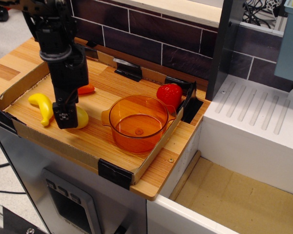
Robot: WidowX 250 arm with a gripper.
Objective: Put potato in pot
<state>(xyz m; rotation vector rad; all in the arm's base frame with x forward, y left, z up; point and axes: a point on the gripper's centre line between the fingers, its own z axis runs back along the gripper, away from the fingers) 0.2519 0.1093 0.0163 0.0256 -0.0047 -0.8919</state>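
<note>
The pale yellow-green potato (81,117) lies on the wooden tray (95,139) at the front left, mostly hidden behind my black gripper (65,118). The gripper has come down over the potato and covers its left part. Its fingers are not visible from this angle, so I cannot tell whether they are open or shut. The translucent orange pot (138,122) stands empty at the right end of the tray, to the right of the potato.
A yellow banana (42,106) lies left of the gripper. An orange carrot (86,89) is partly hidden behind the arm. A red strawberry (169,94) sits behind the pot. Low cardboard walls rim the tray. A white sink unit (254,131) is at right.
</note>
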